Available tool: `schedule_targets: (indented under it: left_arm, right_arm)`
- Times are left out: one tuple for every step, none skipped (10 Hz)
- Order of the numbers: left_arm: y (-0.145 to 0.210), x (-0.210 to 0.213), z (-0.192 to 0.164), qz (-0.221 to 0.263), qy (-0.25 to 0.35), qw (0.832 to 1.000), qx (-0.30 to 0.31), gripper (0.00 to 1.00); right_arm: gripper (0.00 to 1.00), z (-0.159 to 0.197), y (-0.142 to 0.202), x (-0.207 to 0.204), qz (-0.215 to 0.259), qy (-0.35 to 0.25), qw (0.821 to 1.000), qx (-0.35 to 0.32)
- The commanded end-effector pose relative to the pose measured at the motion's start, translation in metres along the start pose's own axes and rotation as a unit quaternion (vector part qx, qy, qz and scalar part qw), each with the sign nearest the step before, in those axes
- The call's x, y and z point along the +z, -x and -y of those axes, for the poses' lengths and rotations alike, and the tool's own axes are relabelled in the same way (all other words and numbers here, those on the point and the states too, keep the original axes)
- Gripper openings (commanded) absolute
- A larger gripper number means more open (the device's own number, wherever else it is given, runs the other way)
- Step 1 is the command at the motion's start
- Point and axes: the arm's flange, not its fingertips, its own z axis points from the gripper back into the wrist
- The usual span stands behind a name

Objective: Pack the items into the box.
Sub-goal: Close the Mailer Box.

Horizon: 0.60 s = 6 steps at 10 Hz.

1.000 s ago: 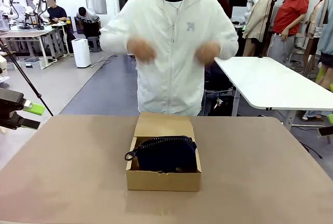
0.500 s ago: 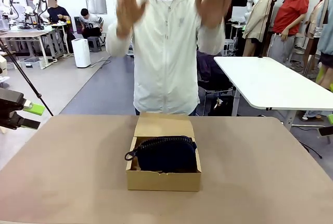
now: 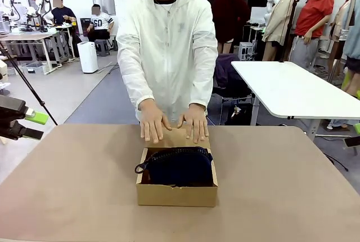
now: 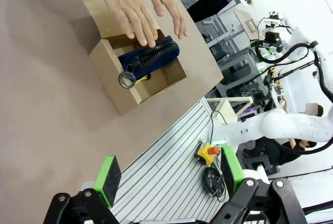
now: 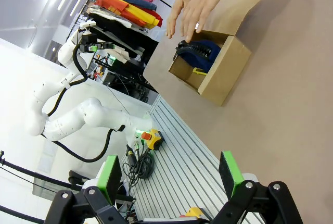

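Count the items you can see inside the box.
2. The pouch fills most of the box. A yellow sliver, probably the knife, peeks out beside the pouch in both wrist views. Anything else may be hidden under the pouch.

robotics lab, open-plan workshop floor. under left claw (image 4: 169, 159): slotted aluminium rail base (image 4: 171, 130), yellow emergency-stop box with red button (image 4: 209, 151), loose cable bundle (image 4: 212, 179). off to that claw's side: white robot arm (image 4: 291, 125), same rig. in front view, just behind left claw: black tripod leg (image 3: 25, 84). far beyond it: work benches (image 3: 25, 35), seated people (image 3: 63, 16), grey floor (image 3: 67, 93). well across from it: white table (image 3: 292, 87). ahead of right claw (image 5: 169, 169): rack of folded coloured clothes (image 5: 125, 5).
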Motion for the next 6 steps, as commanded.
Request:
schedule_targets:
  left_arm:
    - [0.001,0.003,-0.002,0.005,0.003,1.000,-0.008,1.00]
    - [0.000,0.000,0.000,0.000,0.000,1.000,0.000,1.00]
    - [-0.006,-0.009,-0.003,-0.011,-0.007,1.000,0.010,1.00]
    - [-0.015,-0.021,-0.008,-0.017,0.004,1.000,0.013,1.00]
    - [-0.029,-0.040,-0.018,-0.017,0.006,0.999,0.033,1.00]
    - [-0.048,-0.066,-0.032,-0.024,0.049,0.997,0.052,1.00]
  right_arm:
    - [1.00,-0.003,0.000,0.002,-0.007,-0.001,1.000,0.002]
    - [1.00,-0.003,0.000,0.002,-0.007,-0.001,1.000,0.002]
    - [1.00,0.000,0.000,0.000,0.000,0.000,1.000,0.000]
    - [1.00,0.008,-0.020,-0.018,-0.029,0.023,0.999,-0.008]
    - [1.00,0.019,-0.044,-0.051,-0.076,0.037,0.996,-0.007]
    - [1.00,0.035,-0.066,-0.085,-0.109,0.059,0.992,-0.003]
